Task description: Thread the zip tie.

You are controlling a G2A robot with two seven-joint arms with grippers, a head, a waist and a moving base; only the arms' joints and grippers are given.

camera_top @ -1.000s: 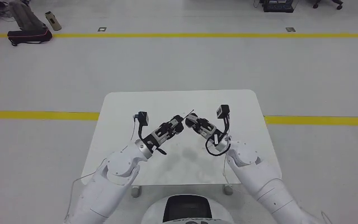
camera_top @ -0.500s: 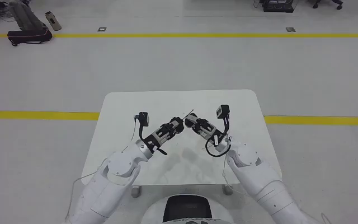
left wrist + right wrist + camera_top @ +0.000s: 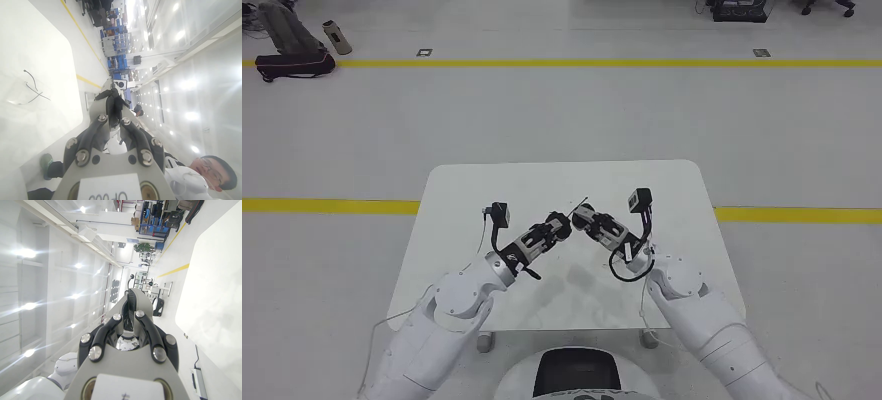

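Note:
Above the middle of the white table (image 3: pixel 462 200) my two grippers meet tip to tip. The right gripper (image 3: pixel 583 213) is shut on a thin black zip tie (image 3: pixel 129 289), whose head end sticks out past the fingertips (image 3: pixel 136 294). Facing it, the left gripper (image 3: pixel 561 221) is shut, with a dark bit of the zip tie pinched at its tips (image 3: pixel 113 93). A thin end of the zip tie (image 3: pixel 585 200) pokes up and away between the two grippers.
Several loose zip ties (image 3: pixel 35 87) lie crossed on the table (image 3: pixel 37 47) beyond the left gripper. The table's rounded far corners and edges are close by. A black bag (image 3: pixel 292 62) lies on the floor far off to the left.
Almost nothing: the left arm has shifted very slightly, and the left gripper has closed while the right stays shut at the same meeting point.

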